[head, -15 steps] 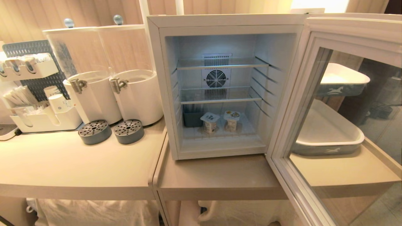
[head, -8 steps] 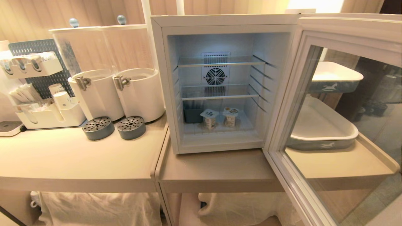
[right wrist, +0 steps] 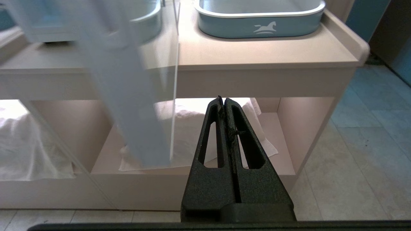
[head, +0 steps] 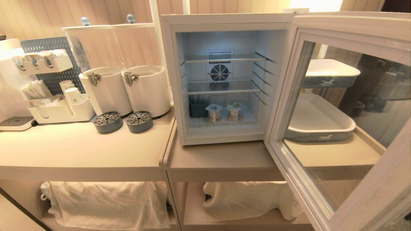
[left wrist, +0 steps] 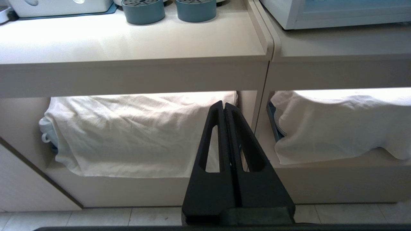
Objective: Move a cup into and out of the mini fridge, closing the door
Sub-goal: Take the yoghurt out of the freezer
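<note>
The white mini fridge (head: 224, 20) stands on the counter with its interior lit. Its glass-windowed door (head: 321, 30) is swung wide open to the right. Two small lidded cups (head: 214, 113) (head: 234, 111) sit side by side on the fridge floor, next to a dark bin (head: 196, 109). Neither arm shows in the head view. My left gripper (left wrist: 223, 104) is shut and empty, low in front of the counter's under-shelf. My right gripper (right wrist: 223, 99) is also shut and empty, with the open door's (right wrist: 122, 96) pale frame just ahead on one side.
Two clear dispensers (head: 106, 89) (head: 147, 86) with round grey drip trays (head: 108, 122) stand left of the fridge. Further left is an organiser (head: 61, 112) holding paper cups. Blue-sided trays (head: 318, 136) show through the door glass. White cloths (head: 106, 202) fill the under-shelves.
The whole head view has shifted: the fridge and counter look smaller and higher in the picture, and the under-shelves with cloths have come into view. Nothing on the counter has moved.
</note>
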Controlling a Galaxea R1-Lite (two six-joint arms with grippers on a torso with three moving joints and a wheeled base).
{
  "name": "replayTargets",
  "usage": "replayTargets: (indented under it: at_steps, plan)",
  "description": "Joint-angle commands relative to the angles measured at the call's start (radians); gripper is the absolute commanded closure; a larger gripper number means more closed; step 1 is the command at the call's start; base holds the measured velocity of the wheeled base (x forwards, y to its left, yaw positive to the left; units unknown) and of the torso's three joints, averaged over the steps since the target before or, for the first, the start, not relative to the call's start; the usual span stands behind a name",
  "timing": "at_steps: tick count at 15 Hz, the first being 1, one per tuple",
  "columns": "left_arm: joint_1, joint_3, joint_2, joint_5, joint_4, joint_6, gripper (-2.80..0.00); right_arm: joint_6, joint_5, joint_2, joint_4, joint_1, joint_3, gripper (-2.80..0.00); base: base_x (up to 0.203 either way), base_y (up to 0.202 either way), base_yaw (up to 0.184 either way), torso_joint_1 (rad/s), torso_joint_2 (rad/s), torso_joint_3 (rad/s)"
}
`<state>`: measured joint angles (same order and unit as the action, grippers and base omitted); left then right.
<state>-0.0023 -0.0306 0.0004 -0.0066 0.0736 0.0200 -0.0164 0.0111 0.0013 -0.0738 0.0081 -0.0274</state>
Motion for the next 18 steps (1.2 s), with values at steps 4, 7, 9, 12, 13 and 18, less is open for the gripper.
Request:
replayTargets:
  at_steps: [4, 7, 9, 12, 13, 18]
  plan:
    - [-0.001, 0.0, -0.002, -0.001, 0.0, 0.003, 0.0, 0.0, 0.001, 0.0, 0.0, 0.0, 0.0, 0.0, -0.201, 0.14, -0.001, 0.001, 0.0, 0.0]
    - [-0.001, -0.002, -0.002, -0.001, 0.001, 0.006, 0.0, 0.0, 0.001, 0.0, 0.0, 0.0, 0.0, 0.0, -0.148, 0.179, 0.004, 0.0, 0.0, 0.005]
    - [-0.001, -0.003, -0.002, 0.0, 0.009, 0.006, 0.0, 0.0, 0.001, 0.0, 0.0, 0.0, 0.0, 0.0, -0.008, 0.097, 0.005, 0.002, 0.0, 0.001]
    - [-0.001, -0.005, -0.002, 0.0, 0.009, 0.006, 0.0, 0.0, 0.001, 0.0, 0.0, 0.0, 0.0, 0.0, 0.0, 0.178, -0.004, 0.0, 0.0, 0.003]
    - [-0.001, -0.003, -0.002, 0.0, 0.009, 0.006, 0.0, 0.0, 0.001, 0.0, 0.0, 0.0, 0.0, 0.0, 0.001, 0.195, 0.006, -0.002, 0.0, 0.002]
    - [-0.001, -0.003, -0.002, -0.001, 0.003, 0.006, 0.0, 0.0, 0.001, 0.0, 0.0, 0.0, 0.0, 0.0, 0.0, 0.192, 0.001, 0.004, 0.0, 0.002]
